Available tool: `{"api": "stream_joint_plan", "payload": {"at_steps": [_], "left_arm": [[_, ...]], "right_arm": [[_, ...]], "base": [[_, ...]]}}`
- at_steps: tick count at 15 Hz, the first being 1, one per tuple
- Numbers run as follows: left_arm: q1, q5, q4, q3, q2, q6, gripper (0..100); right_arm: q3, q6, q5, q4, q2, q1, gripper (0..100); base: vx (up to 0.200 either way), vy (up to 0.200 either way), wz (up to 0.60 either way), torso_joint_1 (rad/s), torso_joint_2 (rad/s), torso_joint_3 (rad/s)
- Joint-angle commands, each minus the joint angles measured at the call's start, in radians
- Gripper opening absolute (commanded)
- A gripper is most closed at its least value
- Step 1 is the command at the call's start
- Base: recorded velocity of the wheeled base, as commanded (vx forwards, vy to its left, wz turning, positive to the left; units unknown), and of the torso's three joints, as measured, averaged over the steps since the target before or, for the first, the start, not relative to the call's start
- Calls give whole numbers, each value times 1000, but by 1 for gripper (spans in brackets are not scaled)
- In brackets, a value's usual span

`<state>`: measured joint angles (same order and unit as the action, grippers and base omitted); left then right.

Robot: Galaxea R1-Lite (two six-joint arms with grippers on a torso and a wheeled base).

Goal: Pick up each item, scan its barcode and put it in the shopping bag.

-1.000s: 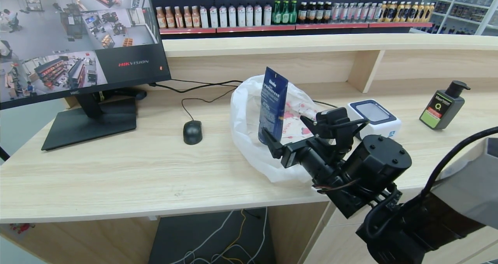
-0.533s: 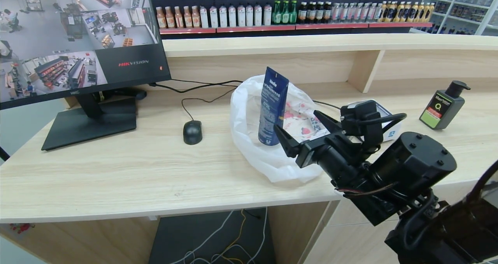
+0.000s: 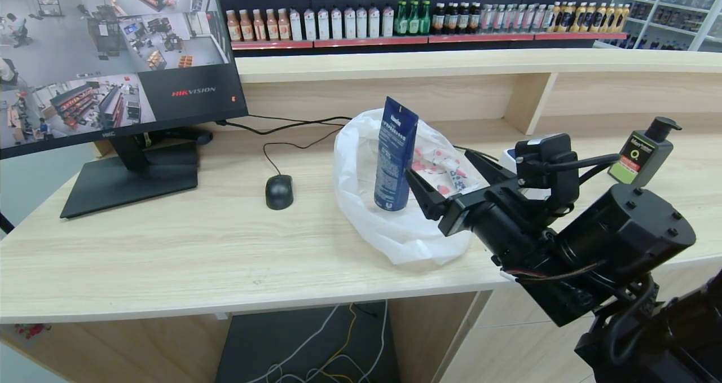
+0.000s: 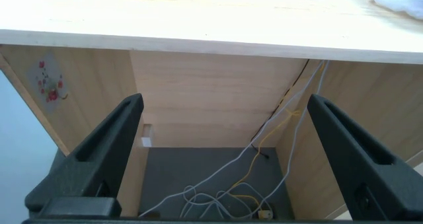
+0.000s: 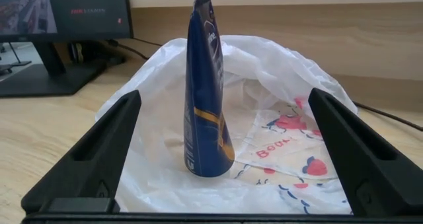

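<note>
Dark blue plastic tube (image 3: 396, 154) stands upright on cap inside thin white plastic shopping bag (image 3: 389, 236), centre of head view. Bag lies open on pale wooden surface (image 3: 169, 247), so items go in from above. Right claw (image 3: 441, 166) wide open, holds nothing, just right of tube, not touching; tube judged already placed. Left claw (image 4: 225, 135) wide open, empty, below surface edge. Dark grey pump bottle with green label (image 3: 643, 154) at right, likely next. White box scanner (image 3: 509, 156) between bag and bottle, half hidden by arm.

Bright even light, sharp, edges bowed.
</note>
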<state>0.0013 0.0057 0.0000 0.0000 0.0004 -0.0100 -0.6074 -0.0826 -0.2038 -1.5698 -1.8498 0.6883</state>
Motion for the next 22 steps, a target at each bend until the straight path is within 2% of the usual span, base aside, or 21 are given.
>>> {"api": "stream_joint_plan", "payload": {"at_steps": [1,12,22], "left_arm": [[0,0,0,0,0,-1,100],[0,0,0,0,0,-2,100],[0,0,0,0,0,-5,100]], "right_arm": [[0,0,0,-1,1,0,100],[2,1,0,-1,4,-3,100],[11,20,0,-1,12,-7,100]], "base": [[0,0,0,0,0,0],[-18,0,0,0,1,0],[0,-200,0,4,5,3]]}}
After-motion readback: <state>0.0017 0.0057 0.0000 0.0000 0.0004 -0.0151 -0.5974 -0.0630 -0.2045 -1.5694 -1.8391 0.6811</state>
